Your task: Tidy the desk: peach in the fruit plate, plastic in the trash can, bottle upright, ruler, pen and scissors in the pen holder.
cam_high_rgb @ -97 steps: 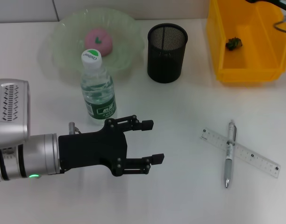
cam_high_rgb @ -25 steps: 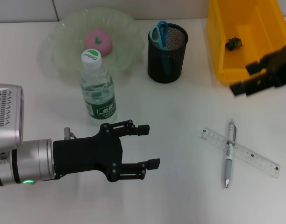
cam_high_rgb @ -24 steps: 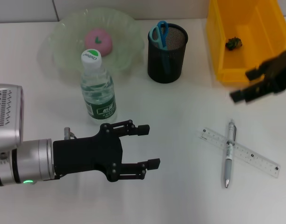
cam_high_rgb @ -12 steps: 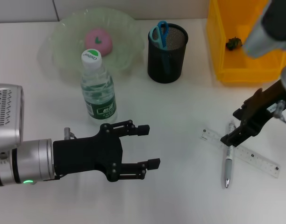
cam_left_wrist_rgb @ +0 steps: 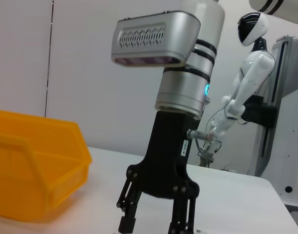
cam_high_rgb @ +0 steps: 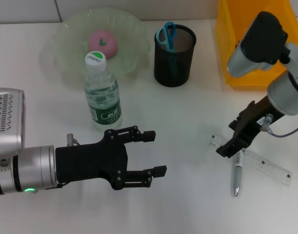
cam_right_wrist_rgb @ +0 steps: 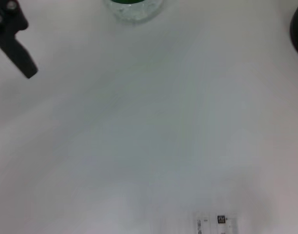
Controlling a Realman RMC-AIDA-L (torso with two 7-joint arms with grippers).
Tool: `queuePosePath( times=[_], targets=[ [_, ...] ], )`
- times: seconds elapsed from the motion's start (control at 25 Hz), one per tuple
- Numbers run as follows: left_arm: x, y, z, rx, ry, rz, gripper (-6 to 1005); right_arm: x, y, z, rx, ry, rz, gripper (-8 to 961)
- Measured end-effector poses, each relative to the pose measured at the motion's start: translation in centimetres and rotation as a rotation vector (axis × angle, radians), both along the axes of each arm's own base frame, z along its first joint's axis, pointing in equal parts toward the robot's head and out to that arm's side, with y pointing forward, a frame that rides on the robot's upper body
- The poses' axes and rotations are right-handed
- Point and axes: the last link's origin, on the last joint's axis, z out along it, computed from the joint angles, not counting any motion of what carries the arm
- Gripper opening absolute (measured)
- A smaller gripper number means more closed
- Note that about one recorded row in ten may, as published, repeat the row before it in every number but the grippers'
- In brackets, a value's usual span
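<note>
Pen [cam_high_rgb: 237,171], under right gripper [cam_high_rgb: 232,138] fingers

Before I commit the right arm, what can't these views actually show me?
- Head view: the right gripper covers where the pen crosses the ruler, so contact is unclear.
- Right arm hides the trash can interior.
- Right wrist view: ruler cut off by the edge.

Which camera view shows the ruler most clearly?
The head view: the ruler lies flat on the table with the pen across it, under the right gripper. The right wrist view catches only one end of it. The left wrist view shows none of it.
</note>
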Motion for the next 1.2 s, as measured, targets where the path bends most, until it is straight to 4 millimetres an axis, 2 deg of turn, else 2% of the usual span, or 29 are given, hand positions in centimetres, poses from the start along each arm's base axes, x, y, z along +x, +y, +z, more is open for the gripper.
queuePosePath(
  times=[0.52, 0.72, 1.2],
  targets=[
    [0.0, 0.0, 0.0, -0.001, 0.000, 0.000, 798, 0.0, 0.3, -2.0, 0.014, -0.025, 0.005, 809],
    [0.0, 0.0, 0.0, -0.001, 0.001, 0.000, 798, 0.3, 0.3, -2.3, 0.014, -0.030, -0.011, 743],
    [0.0, 0.0, -0.1, -0.002, 0.003, -0.001, 798, 0.7, 0.5, -2.8, 0.018, -0.033, -0.030, 517]
  ],
)
